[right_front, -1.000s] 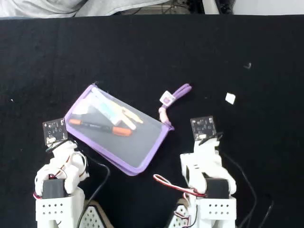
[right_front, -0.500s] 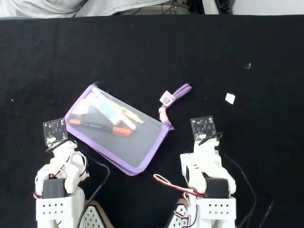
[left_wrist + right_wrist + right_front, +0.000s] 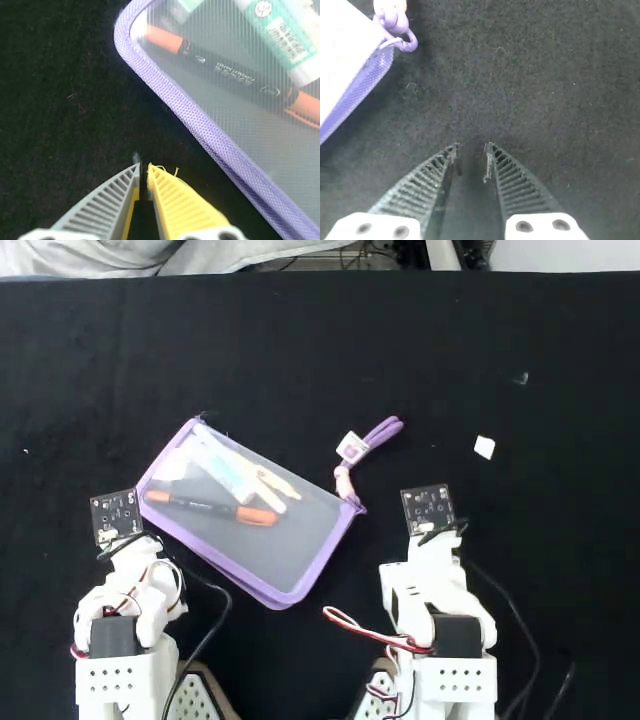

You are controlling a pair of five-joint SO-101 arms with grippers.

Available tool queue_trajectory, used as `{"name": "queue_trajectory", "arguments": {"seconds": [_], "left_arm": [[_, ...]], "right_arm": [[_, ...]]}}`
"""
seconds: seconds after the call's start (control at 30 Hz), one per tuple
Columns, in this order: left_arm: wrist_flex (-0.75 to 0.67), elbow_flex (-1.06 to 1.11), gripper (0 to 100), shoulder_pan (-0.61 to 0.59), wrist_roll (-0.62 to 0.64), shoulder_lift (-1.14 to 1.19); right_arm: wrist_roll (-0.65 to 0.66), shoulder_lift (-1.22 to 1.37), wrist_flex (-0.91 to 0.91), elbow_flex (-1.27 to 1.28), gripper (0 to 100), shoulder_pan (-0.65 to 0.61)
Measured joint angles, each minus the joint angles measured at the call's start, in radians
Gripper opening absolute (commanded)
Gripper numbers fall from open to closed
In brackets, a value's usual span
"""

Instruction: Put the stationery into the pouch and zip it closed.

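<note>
The clear pouch [image 3: 290, 540] with purple edging lies flat on the black table, with an orange-capped black marker [image 3: 205, 507] and pale pens [image 3: 240, 478] inside it. Its purple strap [image 3: 375, 433] and white tag [image 3: 352, 448] trail from the corner nearest the right arm. Both arms are folded back at the near edge. My left gripper [image 3: 144, 172] is shut and empty, just short of the pouch [image 3: 240, 130] edge, with the marker [image 3: 225, 75] behind the mesh. My right gripper [image 3: 471, 150] has a narrow gap and holds nothing; the pouch corner [image 3: 350, 70] and strap ring [image 3: 402, 40] lie off to one side.
A small white scrap [image 3: 485, 447] lies on the cloth far to the right of the pouch. Pale fabric [image 3: 120, 252] bunches beyond the table's back edge. The left arm base [image 3: 120, 660] and right arm base [image 3: 450, 660] stand at the near edge.
</note>
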Motion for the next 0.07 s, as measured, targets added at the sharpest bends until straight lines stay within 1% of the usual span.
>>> {"name": "queue_trajectory", "arguments": {"seconds": [0.07], "left_arm": [[0.0,0.0,3,0.0,0.0,0.0]], "right_arm": [[0.0,0.0,0.0,0.0,8.2,0.0]]}}
